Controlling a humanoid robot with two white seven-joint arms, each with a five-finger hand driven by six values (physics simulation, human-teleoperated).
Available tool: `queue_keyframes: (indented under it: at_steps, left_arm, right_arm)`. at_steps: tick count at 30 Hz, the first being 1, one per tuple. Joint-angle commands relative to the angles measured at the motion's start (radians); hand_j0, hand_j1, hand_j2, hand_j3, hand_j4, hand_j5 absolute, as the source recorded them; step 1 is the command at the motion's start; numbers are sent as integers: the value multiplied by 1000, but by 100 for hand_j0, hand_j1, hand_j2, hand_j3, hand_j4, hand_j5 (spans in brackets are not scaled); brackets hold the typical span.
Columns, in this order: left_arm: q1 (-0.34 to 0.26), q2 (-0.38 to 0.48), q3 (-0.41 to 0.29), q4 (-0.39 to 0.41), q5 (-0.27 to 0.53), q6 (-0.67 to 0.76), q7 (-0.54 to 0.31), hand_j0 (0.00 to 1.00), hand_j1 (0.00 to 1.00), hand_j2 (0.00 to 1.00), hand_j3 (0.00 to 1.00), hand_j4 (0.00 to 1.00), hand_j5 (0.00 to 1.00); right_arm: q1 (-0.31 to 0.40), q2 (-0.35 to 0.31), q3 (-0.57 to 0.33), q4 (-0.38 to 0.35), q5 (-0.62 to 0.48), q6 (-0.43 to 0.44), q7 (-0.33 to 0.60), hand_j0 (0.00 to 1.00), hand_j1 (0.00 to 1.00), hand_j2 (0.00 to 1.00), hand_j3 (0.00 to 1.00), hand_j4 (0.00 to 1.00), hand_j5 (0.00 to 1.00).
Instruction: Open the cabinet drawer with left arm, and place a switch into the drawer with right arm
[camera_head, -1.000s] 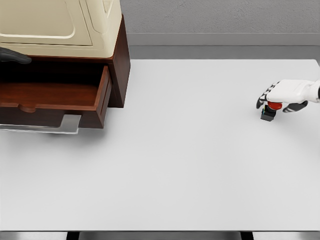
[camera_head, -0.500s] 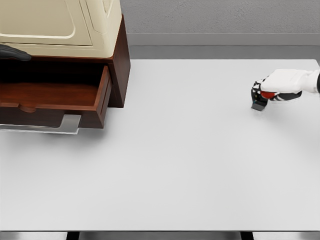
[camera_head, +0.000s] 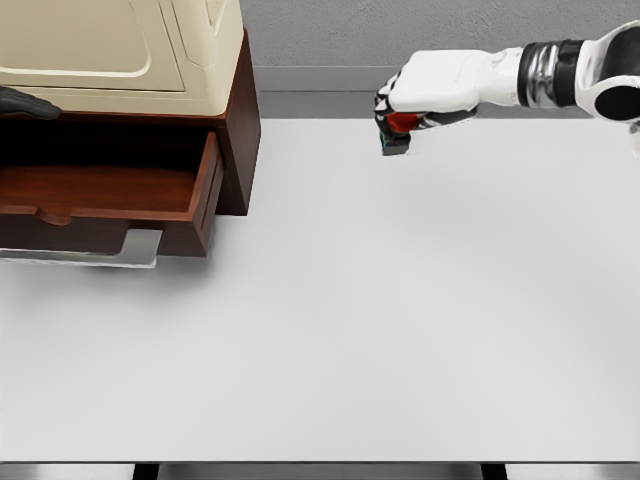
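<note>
Small switch (camera_head: 396, 132), red cap on dark base, clasped in curled right hand (camera_head: 425, 92). Far to its left, wooden cabinet (camera_head: 236, 120) with open drawer (camera_head: 110, 195); bare white table (camera_head: 400, 320) below, between them.

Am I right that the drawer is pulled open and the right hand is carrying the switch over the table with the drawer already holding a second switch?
Not quite. The head view shows the drawer pulled open but empty. The right hand does carry the switch over the table.
</note>
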Motion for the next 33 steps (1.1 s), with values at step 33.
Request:
queue_keyframes:
  at_steps: [33]
  left_arm:
    - [5, 2, 1, 0, 4, 3, -1, 100, 100, 100, 100, 100, 100]
  right_arm:
    - [-227, 551, 70, 210, 9, 3, 0, 43, 43, 43, 43, 43, 43]
